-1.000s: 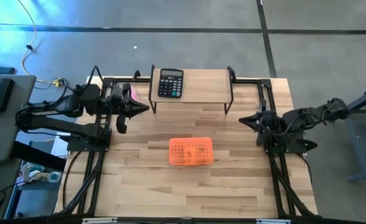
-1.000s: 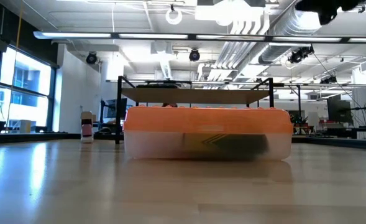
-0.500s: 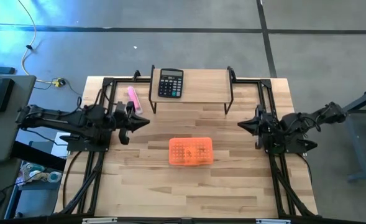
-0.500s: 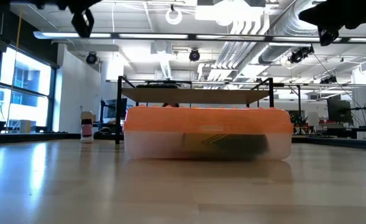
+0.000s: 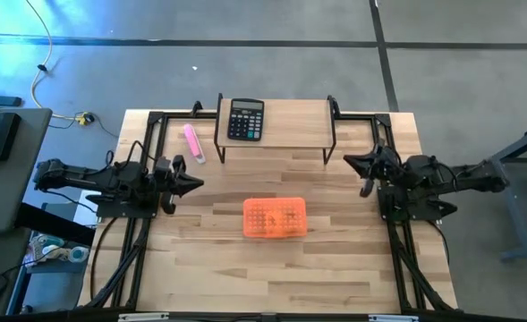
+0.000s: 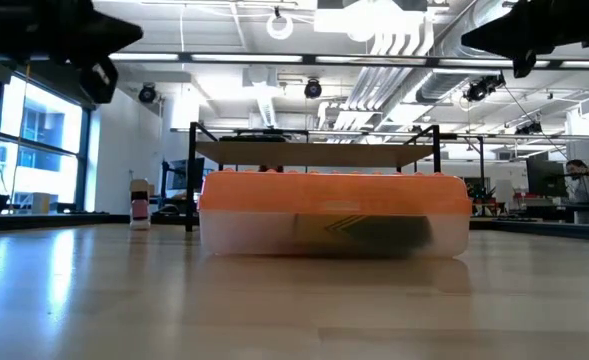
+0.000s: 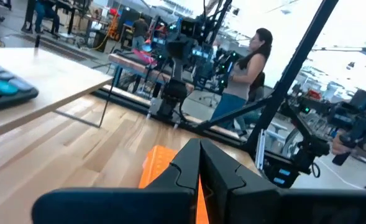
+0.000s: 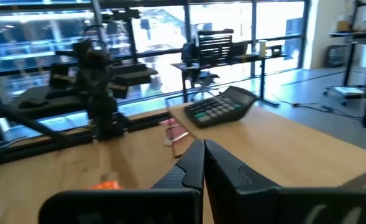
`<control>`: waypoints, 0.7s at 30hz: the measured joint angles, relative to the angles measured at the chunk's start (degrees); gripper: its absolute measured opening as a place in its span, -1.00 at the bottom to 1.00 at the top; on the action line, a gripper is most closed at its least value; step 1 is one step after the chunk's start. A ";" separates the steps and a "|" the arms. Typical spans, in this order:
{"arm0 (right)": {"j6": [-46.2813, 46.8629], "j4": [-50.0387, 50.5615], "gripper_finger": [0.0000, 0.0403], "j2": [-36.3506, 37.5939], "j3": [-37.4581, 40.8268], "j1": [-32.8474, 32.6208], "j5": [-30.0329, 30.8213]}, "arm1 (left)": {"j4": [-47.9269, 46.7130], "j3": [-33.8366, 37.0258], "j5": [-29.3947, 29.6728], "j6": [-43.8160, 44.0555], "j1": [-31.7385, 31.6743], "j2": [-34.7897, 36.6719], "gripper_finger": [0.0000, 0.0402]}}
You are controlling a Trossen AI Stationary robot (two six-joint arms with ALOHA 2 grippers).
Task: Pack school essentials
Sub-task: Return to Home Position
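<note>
An orange-lidded box [image 5: 275, 217] with a translucent body [image 6: 334, 232] sits at the table's middle. The pencils, pen, eraser, notepad and scissors show in no view. Something dim lies behind the box's wall, but I cannot tell what it is. My left gripper [image 5: 194, 182] hovers shut near the table's left edge, left of the box [image 7: 161, 163]. My right gripper [image 5: 352, 162] hovers shut near the right edge, to the right of the box and beyond it. Both hang above the table in the low view.
A black calculator [image 5: 245, 119] lies on a low wooden shelf [image 5: 290, 134] at the far edge. A pink marker [image 5: 193, 142] lies on the table left of the shelf. Bare wood runs from the box toward the near edge. A person stands in the room beyond [image 7: 248, 68].
My left gripper has drawn back from above the pink marker toward the near and left edges and has come down; the marker now lies uncovered. My right gripper has come down a little and shifted slightly toward the far edge. The box has stayed put.
</note>
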State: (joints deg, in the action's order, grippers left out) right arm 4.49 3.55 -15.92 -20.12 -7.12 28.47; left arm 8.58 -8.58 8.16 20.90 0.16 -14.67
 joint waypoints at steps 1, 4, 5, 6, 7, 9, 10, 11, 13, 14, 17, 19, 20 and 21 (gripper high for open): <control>-0.04 0.02 -1.00 0.00 0.00 0.81 -0.02 | -1.64 0.41 0.00 -0.01 0.00 1.66 -1.00; -1.55 0.18 -1.00 0.00 0.00 2.90 0.00 | -5.62 1.68 0.00 -0.04 -0.02 6.14 -1.00; -2.20 0.40 -1.00 0.00 0.00 3.47 -0.03 | -6.15 2.15 -0.01 -0.28 -0.02 7.48 -1.00; -3.15 0.65 -1.00 0.00 0.00 4.06 -0.11 | -6.54 2.62 -0.02 -0.93 -0.02 8.75 -1.00; -3.49 0.93 -1.00 0.00 0.00 4.61 -0.42 | -7.14 3.10 -0.02 -1.73 -0.02 9.90 -1.00; -3.85 2.82 -1.00 0.02 0.00 5.71 -1.35 | -9.15 4.10 0.00 -2.91 -0.15 11.85 -1.00; -3.53 4.36 -1.00 0.00 -0.02 6.32 -1.80 | -9.74 4.64 0.02 -3.07 -0.28 12.64 -1.00; -2.67 6.39 -1.00 0.00 -0.01 6.86 -2.27 | -9.87 5.25 -0.02 -3.07 -0.54 13.37 -1.00; 0.62 11.57 -1.00 0.00 -0.01 8.01 -3.63 | -9.54 6.81 -0.02 -2.94 -1.06 14.59 -1.00; 2.63 14.33 -1.00 0.00 -0.01 8.51 -4.60 | -8.62 7.47 -0.30 -2.81 -1.38 14.40 -1.00; 6.48 19.46 -1.00 -0.07 0.02 9.61 -6.73 | -6.81 7.91 -1.33 -3.96 -2.44 14.08 -1.00; 6.78 19.63 -1.00 -0.03 0.00 9.91 -8.01 | -7.11 7.92 -1.32 -3.99 -3.46 13.99 -1.00; 6.15 19.48 -1.00 -0.02 0.02 9.91 -8.76 | -7.12 7.95 -1.50 -3.99 -3.98 13.99 -1.00; 5.54 19.30 -1.00 -0.02 0.02 9.91 -9.46 | -7.05 7.95 -1.73 -3.95 -4.42 13.99 -1.00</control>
State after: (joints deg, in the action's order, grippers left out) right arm 10.04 22.85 -15.94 -20.10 2.79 19.01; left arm 1.53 -0.62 6.43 16.94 -4.25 -0.69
